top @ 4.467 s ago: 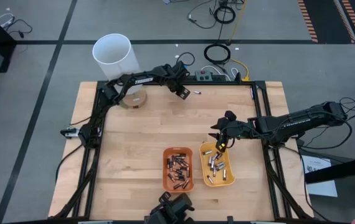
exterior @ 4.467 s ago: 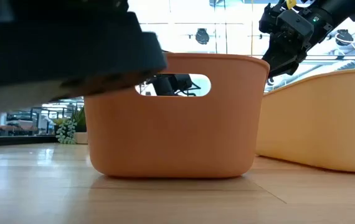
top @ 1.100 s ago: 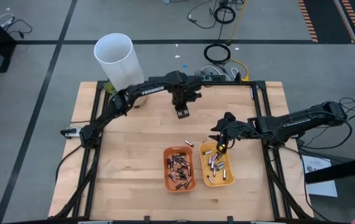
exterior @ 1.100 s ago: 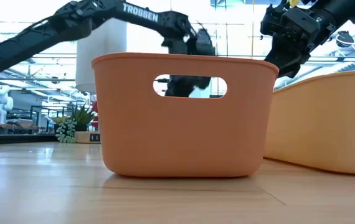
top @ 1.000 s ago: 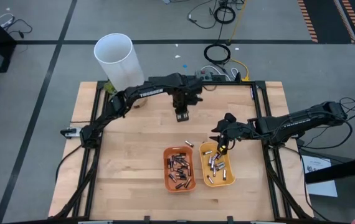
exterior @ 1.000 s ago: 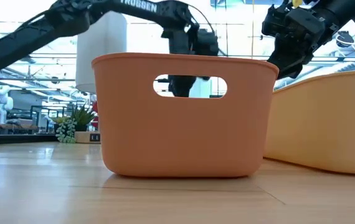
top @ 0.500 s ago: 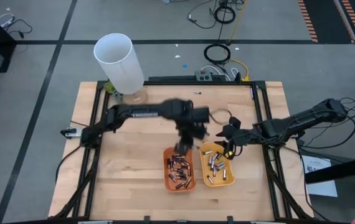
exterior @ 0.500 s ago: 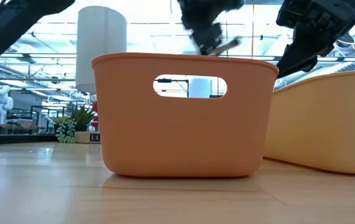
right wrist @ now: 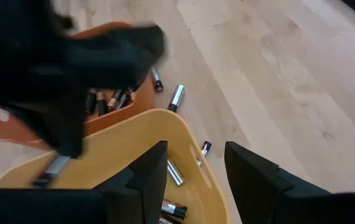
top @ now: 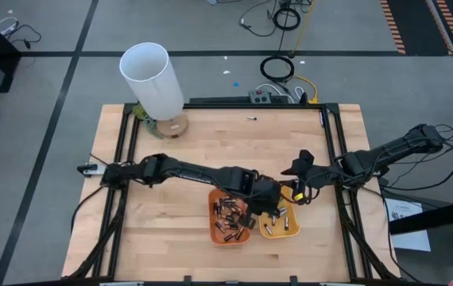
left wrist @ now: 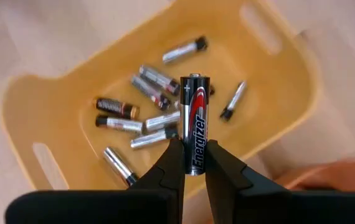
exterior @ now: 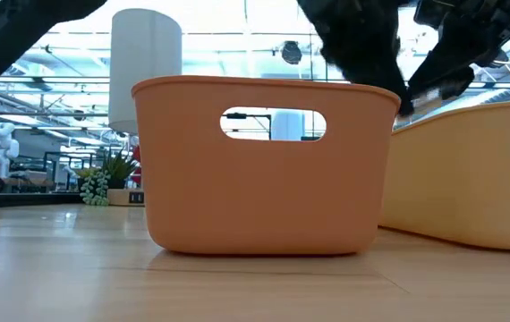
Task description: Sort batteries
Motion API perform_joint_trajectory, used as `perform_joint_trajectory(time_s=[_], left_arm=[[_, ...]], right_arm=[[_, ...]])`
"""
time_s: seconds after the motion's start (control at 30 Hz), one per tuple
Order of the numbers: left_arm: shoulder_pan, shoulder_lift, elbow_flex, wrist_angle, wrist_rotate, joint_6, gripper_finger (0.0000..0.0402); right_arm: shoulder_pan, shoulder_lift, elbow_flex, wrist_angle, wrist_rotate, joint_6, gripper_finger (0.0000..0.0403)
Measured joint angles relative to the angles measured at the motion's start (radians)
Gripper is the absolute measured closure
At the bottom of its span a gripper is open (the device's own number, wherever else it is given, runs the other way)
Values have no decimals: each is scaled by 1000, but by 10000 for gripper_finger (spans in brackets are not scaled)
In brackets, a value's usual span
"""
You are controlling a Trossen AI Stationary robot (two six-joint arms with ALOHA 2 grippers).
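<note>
Left gripper [left wrist: 190, 163] hangs over the yellow tray [left wrist: 277, 62], jaws pinching a silver-and-black Energizer battery [left wrist: 194, 124] upright between the fingertips; in the high view the left arm reaches across the table so its gripper [top: 265, 200] sits at the gap between orange tray [top: 214, 235] and yellow tray [top: 290, 230]. Silvery batteries [left wrist: 149, 121] lie loose in the yellow tray, with one dark copper-ended cell [left wrist: 116, 107] among them; dark batteries [top: 228, 218] fill the orange tray. Right gripper [right wrist: 193, 168] hovers at the far end of the yellow tray [right wrist: 146, 134], jaws spread and holding nothing, two loose batteries [right wrist: 176, 98] on the wood beside the trays. White tube [top: 152, 79] stands at the far left table corner
</note>
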Motion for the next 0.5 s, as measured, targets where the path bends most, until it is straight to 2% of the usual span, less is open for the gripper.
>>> perform_joint_trajectory(time_s=[0.4,0.5], left_arm=[[27,20,0,40,5,1,355],[29,31,0,45,5,1,328]], right_arm=[[21,-4,0,-21,56,9,252],[21,-3,0,-21,56,9,252]])
